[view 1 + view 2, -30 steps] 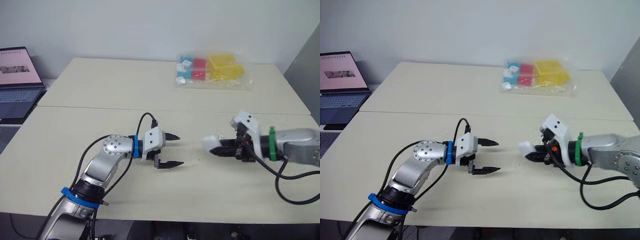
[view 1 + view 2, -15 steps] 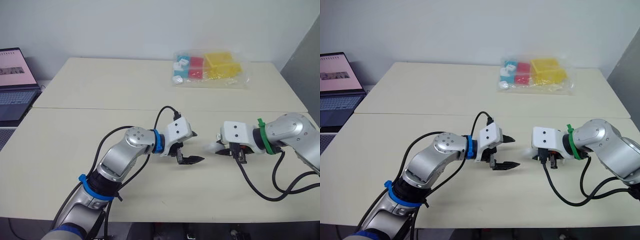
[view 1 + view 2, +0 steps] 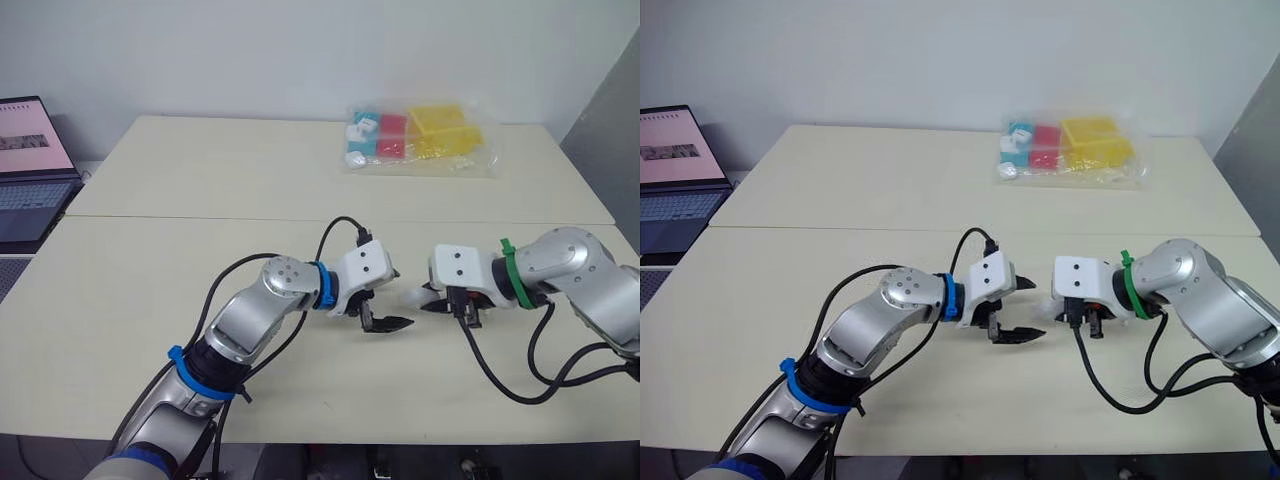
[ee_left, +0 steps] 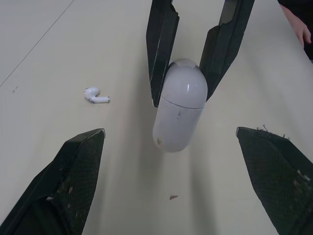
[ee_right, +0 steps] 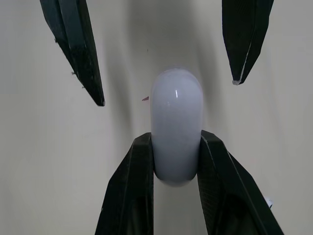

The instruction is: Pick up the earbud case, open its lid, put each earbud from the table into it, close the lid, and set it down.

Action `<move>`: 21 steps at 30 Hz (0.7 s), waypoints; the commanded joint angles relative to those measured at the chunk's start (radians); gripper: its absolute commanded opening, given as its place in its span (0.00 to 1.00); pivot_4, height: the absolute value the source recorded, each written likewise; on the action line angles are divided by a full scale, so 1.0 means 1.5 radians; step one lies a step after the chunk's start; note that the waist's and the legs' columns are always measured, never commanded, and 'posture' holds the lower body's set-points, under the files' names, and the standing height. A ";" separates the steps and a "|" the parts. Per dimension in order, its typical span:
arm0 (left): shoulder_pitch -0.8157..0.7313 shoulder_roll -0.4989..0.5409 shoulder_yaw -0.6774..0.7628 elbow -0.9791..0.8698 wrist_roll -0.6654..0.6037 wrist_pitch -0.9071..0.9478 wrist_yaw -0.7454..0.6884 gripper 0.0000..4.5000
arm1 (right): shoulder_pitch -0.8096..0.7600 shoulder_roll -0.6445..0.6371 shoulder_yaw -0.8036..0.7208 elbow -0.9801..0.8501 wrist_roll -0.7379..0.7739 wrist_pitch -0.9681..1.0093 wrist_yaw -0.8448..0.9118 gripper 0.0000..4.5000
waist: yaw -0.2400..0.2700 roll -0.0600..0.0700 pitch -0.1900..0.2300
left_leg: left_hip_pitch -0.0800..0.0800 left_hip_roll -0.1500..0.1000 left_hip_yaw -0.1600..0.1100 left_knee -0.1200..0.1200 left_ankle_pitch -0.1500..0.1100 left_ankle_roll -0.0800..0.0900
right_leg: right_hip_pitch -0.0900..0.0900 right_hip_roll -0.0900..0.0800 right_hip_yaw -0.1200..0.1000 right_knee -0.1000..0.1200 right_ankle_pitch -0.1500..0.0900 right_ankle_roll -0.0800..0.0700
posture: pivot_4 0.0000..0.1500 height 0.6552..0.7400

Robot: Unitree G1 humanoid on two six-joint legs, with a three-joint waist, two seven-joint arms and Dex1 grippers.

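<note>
Earbud case [image 5: 176, 112] sits gripped in your right end effector [image 5: 176, 141], lid shut; next, pry it open with your wide-spread left end effector [image 3: 398, 297].

The two head views form a stereo pair. Both look forward and down from above the near edge of the counter [image 3: 300, 160], far enough to cover its full width, from the laptop [image 3: 30, 170] to the bag of coloured blocks [image 3: 415, 140].

The left wrist view looks close and low along the left pincer [image 3: 398, 298], facing the right pincer [image 3: 425, 302]. The right wrist view faces the opposite way, nearer still.

Both wrist views share the earbud case [image 4: 178, 112] clamped in the right pincer, and the counter strip between the pincers.
</note>
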 commanded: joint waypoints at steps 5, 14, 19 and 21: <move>-0.014 -0.006 0.004 -0.009 -0.001 -0.010 -0.001 1.00 | -0.021 0.011 -0.030 -0.023 -0.007 0.016 0.009 0.18 | -0.001 0.000 0.000 | 0.001 0.000 0.001 0.001 0.000 0.000 | 0.000 0.000 0.000 0.002 0.000 0.000 | 1.00 0.95; -0.013 -0.018 0.005 -0.005 -0.005 -0.020 -0.006 0.56 | -0.015 0.012 -0.032 -0.029 -0.014 0.019 0.017 0.18 | -0.002 0.000 0.000 | 0.003 0.000 0.002 0.002 0.000 0.000 | 0.000 0.000 0.001 0.007 -0.001 -0.001 | 1.00 0.95; -0.011 -0.021 0.003 -0.007 -0.007 -0.017 -0.009 0.19 | -0.011 0.011 -0.031 -0.030 -0.023 0.015 0.022 0.18 | -0.002 0.000 0.000 | 0.003 0.000 0.001 0.003 0.000 0.000 | 0.000 0.000 0.001 0.007 -0.001 -0.001 | 1.00 0.95; -0.010 -0.020 0.001 -0.007 -0.004 -0.020 -0.011 0.18 | -0.010 0.011 -0.030 -0.029 -0.028 0.013 0.025 0.18 | -0.002 0.000 0.000 | 0.003 0.000 0.001 0.004 0.000 0.000 | 0.000 0.000 0.001 0.007 -0.001 -0.001 | 1.00 0.95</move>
